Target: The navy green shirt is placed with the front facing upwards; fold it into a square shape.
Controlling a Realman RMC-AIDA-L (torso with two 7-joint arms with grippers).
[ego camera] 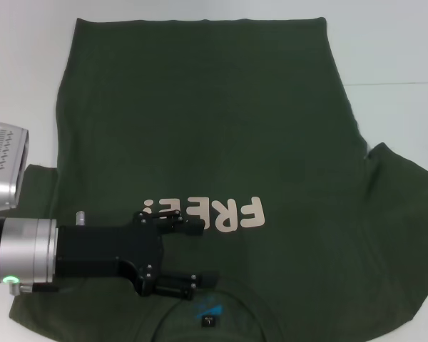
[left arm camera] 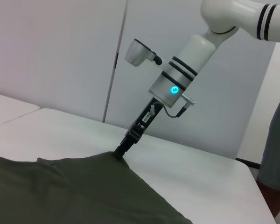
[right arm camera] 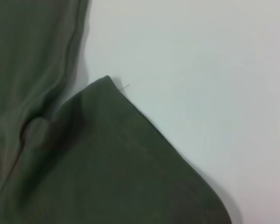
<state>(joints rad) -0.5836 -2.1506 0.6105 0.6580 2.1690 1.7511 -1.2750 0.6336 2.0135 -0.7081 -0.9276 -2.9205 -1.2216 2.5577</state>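
a dark green shirt (ego camera: 221, 142) lies spread flat on a white table (ego camera: 392, 50), front up, its cream letters (ego camera: 207, 212) reading "free" upside down from the head camera and its collar with a small blue label (ego camera: 208, 311) at 6 o'clock. the left gripper (ego camera: 189, 249) hangs over the chest at about 7 o'clock of the cloth, just beside the lettering, its black fingers (ego camera: 172, 214) spread apart with nothing between them, one covering the last character of the print. the right gripper (left arm camera: 119, 152), seen from the left wrist camera, is pressed down at the corner of a sleeve, lifting the cloth into a small peak; whether its fingers are open or closed cannot be told. a seam in the table (ego camera: 385, 83) runs at 2 o'clock. a person's grey shorts (left arm camera: 275, 154) stand beside the table's far corner.
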